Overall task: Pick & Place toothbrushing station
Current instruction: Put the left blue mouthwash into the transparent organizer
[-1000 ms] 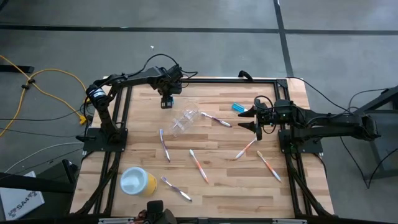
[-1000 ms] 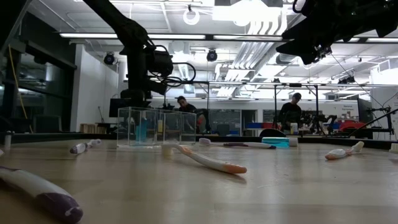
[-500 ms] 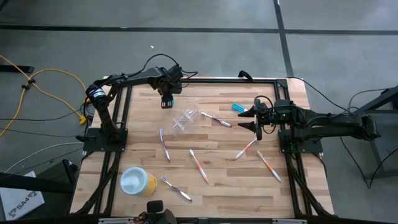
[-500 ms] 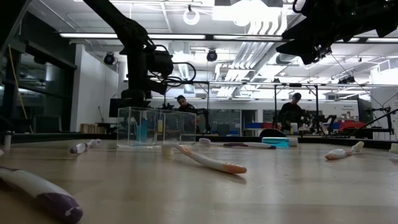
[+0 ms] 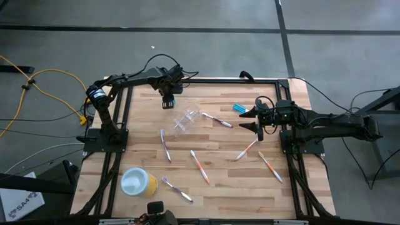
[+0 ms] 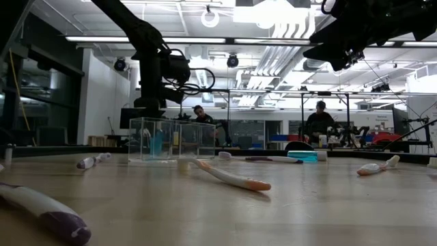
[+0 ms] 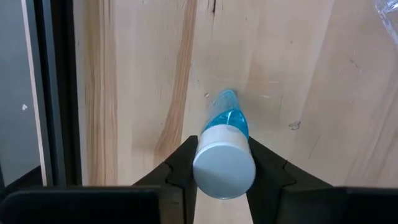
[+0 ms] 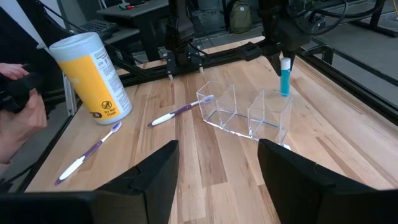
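meanwhile, left claw point(image 7: 222, 171) clamps an upright blue tube point(image 7: 225, 158) on the worktop point(image 5: 219, 169); right claw point(image 8: 214, 165) hangs spread apart.

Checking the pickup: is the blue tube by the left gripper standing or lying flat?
Standing: the blue tube is upright, white cap up, between the left gripper fingers, beside the clear organizer.

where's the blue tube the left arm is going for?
In the left wrist view the blue tube stands between the left pincer's fingers; in the high view that is the table's far left part, beside the clear cup.
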